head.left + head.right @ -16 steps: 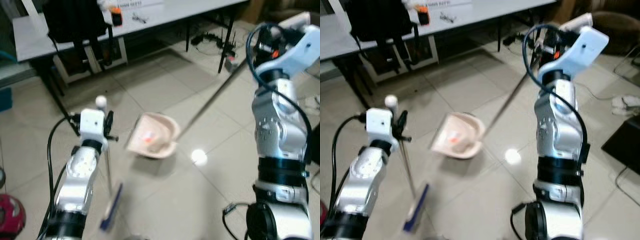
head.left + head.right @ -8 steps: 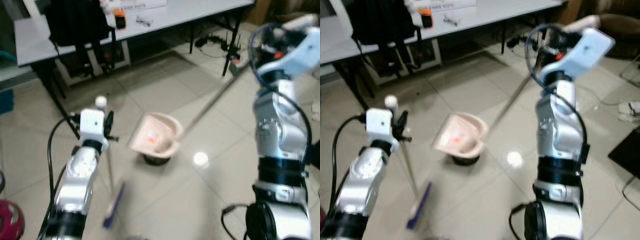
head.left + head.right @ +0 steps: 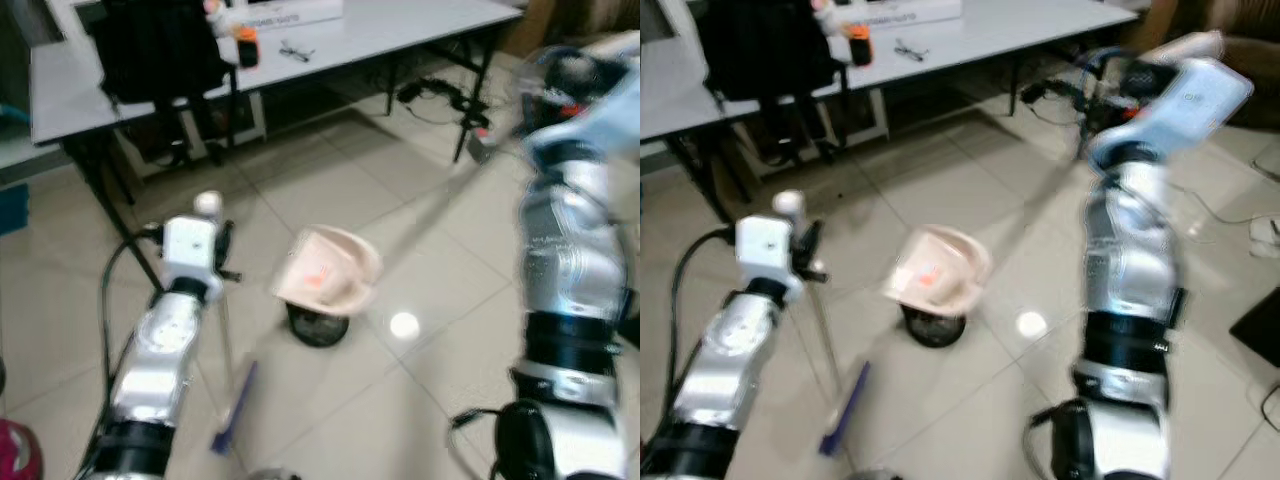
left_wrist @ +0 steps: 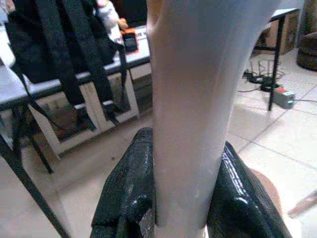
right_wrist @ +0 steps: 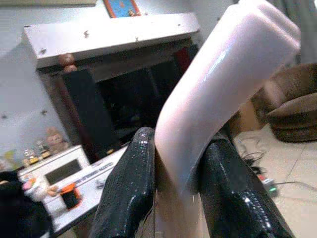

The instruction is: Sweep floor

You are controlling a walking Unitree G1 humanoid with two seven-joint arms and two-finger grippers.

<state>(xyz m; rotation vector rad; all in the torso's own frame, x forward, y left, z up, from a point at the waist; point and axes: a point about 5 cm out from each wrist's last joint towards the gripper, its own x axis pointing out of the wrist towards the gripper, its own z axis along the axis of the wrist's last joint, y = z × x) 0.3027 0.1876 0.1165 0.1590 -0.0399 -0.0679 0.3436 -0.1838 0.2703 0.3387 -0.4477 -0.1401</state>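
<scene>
My left gripper (image 3: 221,258) is shut on the pale broom handle (image 4: 190,114), which ends in a white knob (image 3: 207,203). The broom's blue head (image 3: 232,408) rests on the tiled floor by my left side. A pink dustpan (image 3: 328,270) with an orange scrap inside hangs tilted well above the floor, ahead of me. Its long thin handle (image 3: 435,205) slants up to my right gripper (image 5: 178,163), which is shut on the pink grip. Under the dustpan a dark round object (image 3: 318,326) sits on the floor.
A grey table (image 3: 400,20) stands ahead, with a black backpack (image 3: 160,45) hanging from it and an orange item (image 3: 247,45) on top. Cables and a power strip (image 3: 440,92) lie by the table's right legs. A red object (image 3: 15,455) is at lower left.
The dustpan has drifted slightly right, uncovering the dark round object beneath it. The whole view has shifted a little; both grippers keep their hold.
</scene>
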